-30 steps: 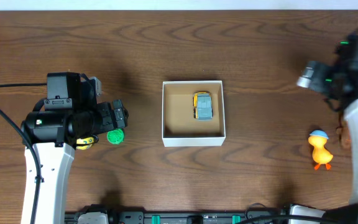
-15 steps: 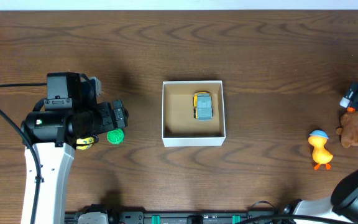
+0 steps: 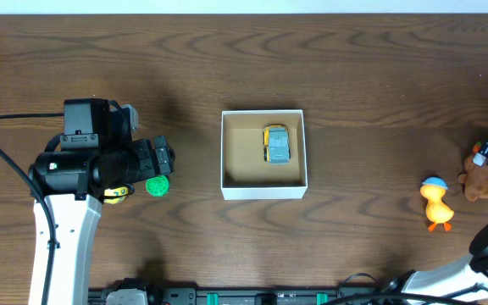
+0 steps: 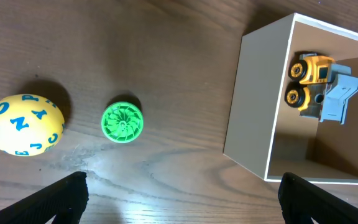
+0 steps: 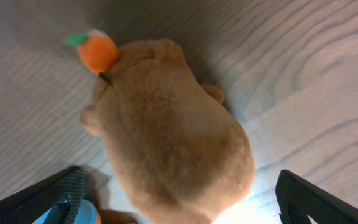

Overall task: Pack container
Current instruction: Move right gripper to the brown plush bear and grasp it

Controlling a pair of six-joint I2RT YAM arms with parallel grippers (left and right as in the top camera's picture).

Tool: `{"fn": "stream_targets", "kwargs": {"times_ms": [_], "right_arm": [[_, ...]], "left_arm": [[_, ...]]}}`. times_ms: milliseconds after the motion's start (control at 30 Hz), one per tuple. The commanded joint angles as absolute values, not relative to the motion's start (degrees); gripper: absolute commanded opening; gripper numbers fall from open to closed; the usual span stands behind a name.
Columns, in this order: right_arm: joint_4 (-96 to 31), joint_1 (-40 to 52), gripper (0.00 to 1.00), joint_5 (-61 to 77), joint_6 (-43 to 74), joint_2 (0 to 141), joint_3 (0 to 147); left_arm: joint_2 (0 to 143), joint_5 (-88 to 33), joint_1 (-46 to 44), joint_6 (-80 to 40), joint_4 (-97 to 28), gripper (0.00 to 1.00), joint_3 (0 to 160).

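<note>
**Dark wood table – one toy in the box, both grippers wide open**

Dark brown wood grain covers the table (image 3: 354,68) on which you are working. At its middle stands the container (image 3: 263,191), a square shallow box with white walls and a brown cardboard floor. Inside it, near the far right corner, lies a yellow and grey toy truck (image 3: 276,144); the other part of the floor is bare.

Your left gripper (image 4: 182,202) hangs just left of the container with its jaws spread wide, and it holds nothing. Under it you see a green round toy (image 4: 122,122) and, further left, a yellow ball with blue letters (image 4: 25,124). Both rest on the table, apart from each other.

Your right gripper (image 5: 182,196) is at the right edge of the table – directly above a brown plush animal (image 5: 173,130) with a small orange fruit on its head. Its jaws also stand fully apart, one on each side of the plush; whether they touch it, I cannot tell. A yellow duck with a blue cap (image 3: 436,203) stands just left of the plush.
</note>
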State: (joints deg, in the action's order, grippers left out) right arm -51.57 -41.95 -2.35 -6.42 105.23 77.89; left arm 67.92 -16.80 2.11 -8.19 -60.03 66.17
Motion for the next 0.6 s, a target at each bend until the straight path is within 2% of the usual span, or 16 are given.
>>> {"fn": "stream_targets", "kwargs": {"times_ms": [0, 100, 267, 400, 467, 500, 567], "right_arm": [[-51.5, -42.3, 0.99, -1.0, -7.6, 108.0, 77.9], [-51.9, -42.3, 0.99, -1.0, -7.6, 110.3, 77.9], [-50.5, -42.3, 0.73, -1.0, -7.6, 110.6, 77.9], [-49.7, -42.3, 0.34, -1.0, -6.8, 109.4, 78.0], [-49.7, -42.3, 0.08, -1.0, -5.6, 108.9, 78.0], [-49.7, -42.3, 0.01, -1.0, -4.7, 108.7, 78.0], [-49.7, -42.2, 0.01, -1.0, -3.3, 108.2, 78.0]], "left_arm": [[67.7, -17.3, 2.2, -8.7, -60.2, 0.98, 67.3], [67.7, -17.3, 2.2, -8.7, -60.2, 0.98, 67.3], [67.7, -17.3, 2.2, -8.7, -60.2, 0.98, 67.3], [67.7, -17.3, 2.2, -8.7, -60.2, 0.98, 67.3], [67.7, -17.3, 2.2, -8.7, -60.2, 0.98, 67.3], [67.7, -17.3, 2.2, -8.7, -60.2, 0.98, 67.3], [67.7, -17.3, 2.2, -8.7, -60.2, 0.98, 67.3]]}}
